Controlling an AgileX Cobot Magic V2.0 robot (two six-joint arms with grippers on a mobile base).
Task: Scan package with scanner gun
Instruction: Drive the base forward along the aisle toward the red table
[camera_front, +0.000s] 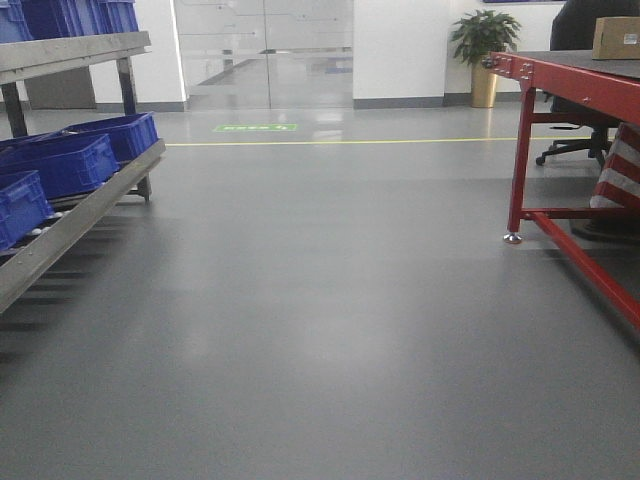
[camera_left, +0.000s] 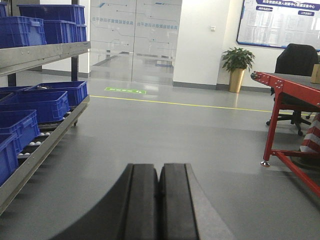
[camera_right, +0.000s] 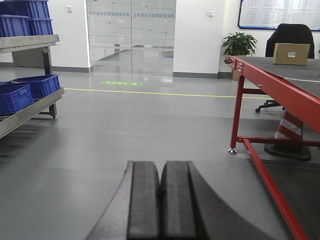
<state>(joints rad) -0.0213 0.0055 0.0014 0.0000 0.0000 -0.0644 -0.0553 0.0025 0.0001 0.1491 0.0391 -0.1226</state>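
A plain tan cardboard package (camera_right: 291, 53) rests on the far end of the red-framed table (camera_right: 280, 90), well ahead and to the right. The front view catches it too, package (camera_front: 615, 38), and the left wrist view shows only its edge, package (camera_left: 315, 73). The scanner gun is out of view. My left gripper (camera_left: 159, 172) is shut with nothing in it, pads pressed together, hanging over bare grey floor. My right gripper (camera_right: 160, 170) is likewise shut and empty, above the floor left of the table's leg.
A metal rack with blue bins (camera_front: 70, 160) lines the left side. The red table's legs and low crossbar (camera_front: 580, 255) stand on the right, with a striped cone (camera_front: 618, 175) and an office chair (camera_right: 290, 35) behind. A potted plant (camera_front: 484, 40) and glass doors (camera_front: 262, 50) are at the back.
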